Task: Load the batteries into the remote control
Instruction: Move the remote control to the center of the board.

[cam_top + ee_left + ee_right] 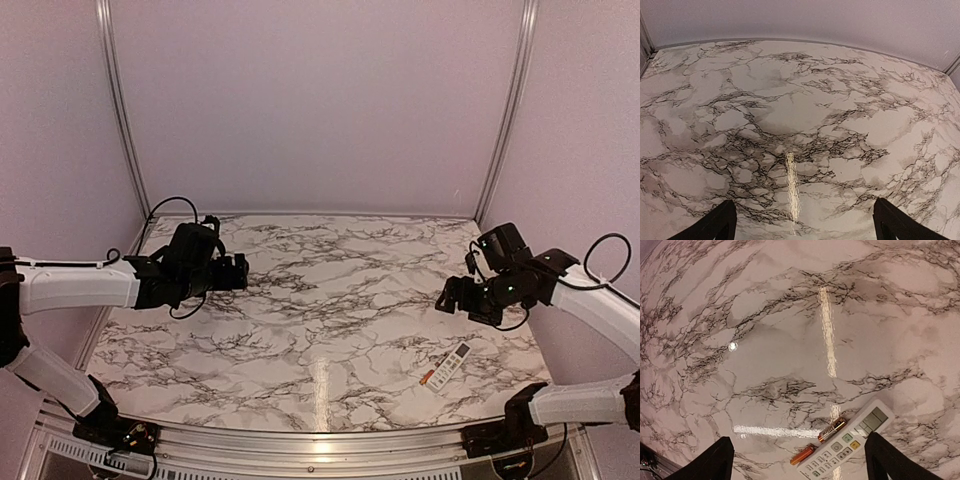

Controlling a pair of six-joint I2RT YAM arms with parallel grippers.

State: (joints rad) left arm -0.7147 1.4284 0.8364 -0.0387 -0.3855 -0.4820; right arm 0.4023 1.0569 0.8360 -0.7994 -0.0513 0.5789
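The white remote control lies face up, screen and buttons showing, on the marble table at the near right. It also shows in the right wrist view. Two orange-copper batteries lie along its left side, one with a dark end and one plain orange; in the top view only an orange speck shows. My right gripper hovers open and empty above and behind the remote, its fingers wide apart. My left gripper is open and empty over the far left of the table.
The table is white marble with dark veins. Purple walls and metal corner posts enclose it at the back and sides. The table's front edge runs close below the remote.
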